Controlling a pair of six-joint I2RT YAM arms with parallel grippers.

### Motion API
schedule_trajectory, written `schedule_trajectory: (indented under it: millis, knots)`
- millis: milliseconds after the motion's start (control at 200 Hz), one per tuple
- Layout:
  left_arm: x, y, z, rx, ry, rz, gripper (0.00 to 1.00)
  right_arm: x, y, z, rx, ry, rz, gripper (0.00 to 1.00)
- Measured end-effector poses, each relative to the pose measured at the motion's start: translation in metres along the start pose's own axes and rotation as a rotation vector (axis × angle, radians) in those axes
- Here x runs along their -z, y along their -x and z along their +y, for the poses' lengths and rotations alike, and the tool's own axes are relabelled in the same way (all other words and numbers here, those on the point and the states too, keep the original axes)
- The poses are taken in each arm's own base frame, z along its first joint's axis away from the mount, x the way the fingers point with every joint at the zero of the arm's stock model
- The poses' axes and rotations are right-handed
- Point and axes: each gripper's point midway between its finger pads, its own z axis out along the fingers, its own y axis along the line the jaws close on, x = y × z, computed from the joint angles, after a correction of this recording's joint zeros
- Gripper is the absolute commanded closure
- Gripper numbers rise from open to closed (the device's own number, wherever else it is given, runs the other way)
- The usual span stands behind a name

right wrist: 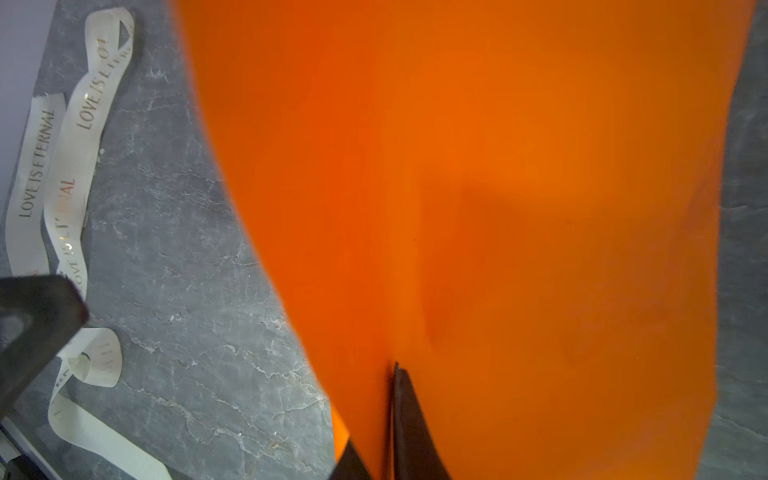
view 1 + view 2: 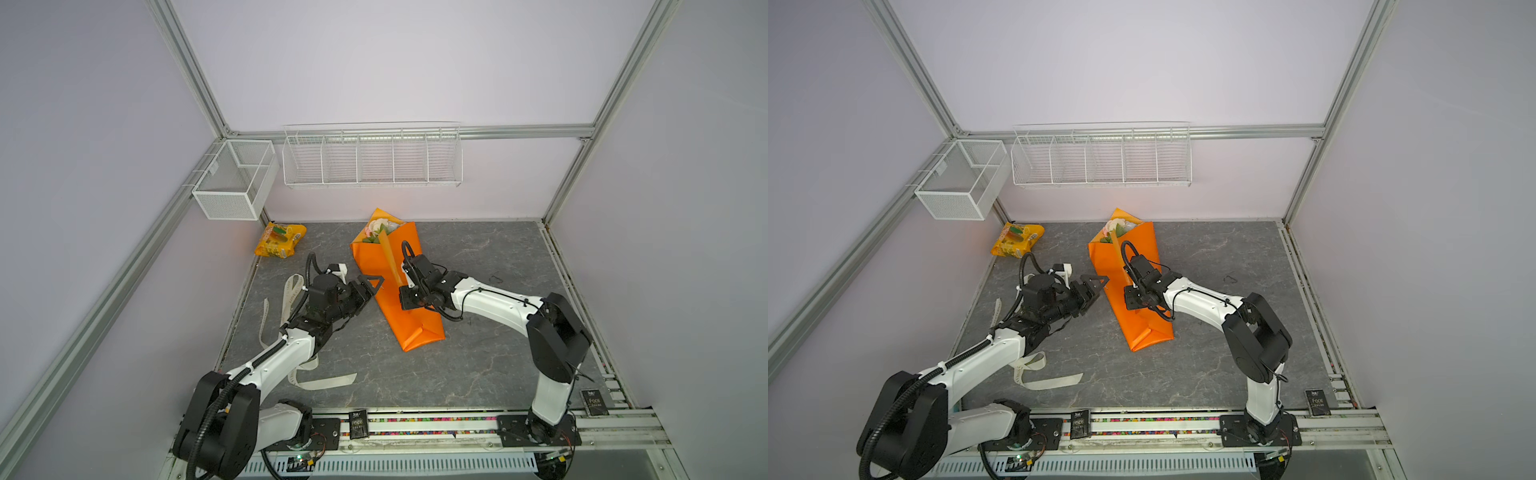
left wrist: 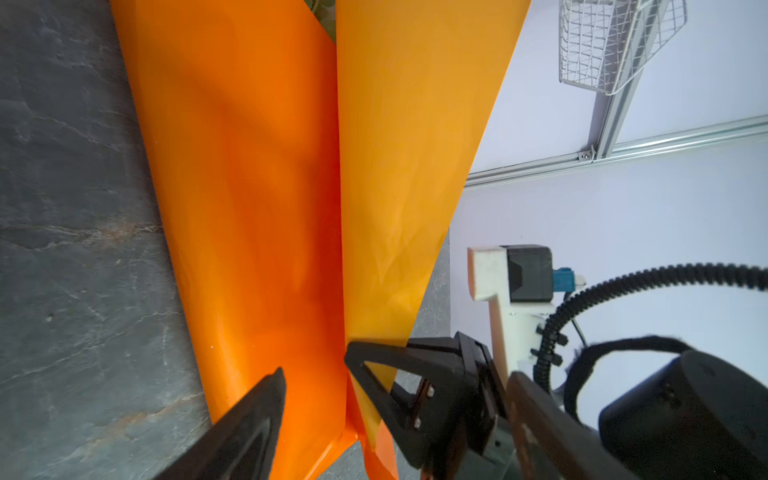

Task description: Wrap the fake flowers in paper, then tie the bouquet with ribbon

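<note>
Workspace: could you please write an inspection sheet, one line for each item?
Surface: grey stone-look table, no spills seen.
Job's things: bouquet lies in orange wrap, flowers toward the back wall; ribbon loose, untied.
Clutter: snack packet at back left.
End effectors: left end effector open at the wrap's edge; right end effector shut on the wrap.
Cables: black hose along left arm; cable loop at right wrist.
Surroundings: mesh basket and wire rack on the walls.

The bouquet (image 2: pixel 1142 328) lies mid-table (image 2: pixel 1225 353), with its blooms toward the back edge. The left gripper (image 2: pixel 1100 289) stands with jaws spread at the wrap's left side. The right gripper (image 2: pixel 1128 301) pinches the wrap. A snack packet (image 2: pixel 1017 241) sits in the back left corner, and a cream ribbon (image 2: pixel 1054 381) lies near the left edge.
</note>
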Motion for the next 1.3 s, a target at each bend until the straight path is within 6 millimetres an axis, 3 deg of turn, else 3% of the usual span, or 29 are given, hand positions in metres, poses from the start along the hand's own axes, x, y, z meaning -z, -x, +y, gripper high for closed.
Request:
schedule_trajectory:
  millis: [125,195,405,560,710,880,1015,1085,1180,1305]
  knots:
    - [-0.014,0.000,0.012,0.046,-0.005,0.032,0.12,-0.013,-0.003,0.009,-0.014,0.046,0.028,0.84]
    - [-0.022,-0.003,0.019,0.066,-0.006,0.055,0.11,-0.018,-0.002,0.014,-0.018,0.064,0.035,0.71]
    - [-0.041,-0.002,0.034,0.123,-0.008,0.078,0.10,-0.020,-0.001,0.025,-0.036,0.125,0.033,0.66]
    - [-0.047,0.000,0.038,0.145,-0.012,0.071,0.16,-0.023,-0.004,0.030,-0.059,0.188,0.045,0.59]
    - [-0.049,0.001,0.045,0.148,0.021,0.070,0.36,-0.023,-0.002,0.038,-0.072,0.268,0.042,0.55]
    - [-0.063,0.006,0.063,0.145,0.088,0.074,0.83,-0.015,-0.008,0.033,-0.104,0.316,0.048,0.49]
    - [-0.069,0.007,0.082,0.148,0.134,0.084,0.94,0.021,-0.005,0.019,-0.150,0.362,0.002,0.45]
    - [-0.071,0.007,0.091,0.152,0.150,0.091,0.94,0.045,0.000,0.010,-0.165,0.382,-0.042,0.47]
    - [-0.073,0.009,0.096,0.146,0.159,0.096,0.94,0.073,0.005,-0.003,-0.183,0.401,-0.104,0.65]
    - [-0.075,0.011,0.095,0.123,0.155,0.105,0.94,0.077,-0.008,-0.022,-0.232,0.397,-0.098,0.81]
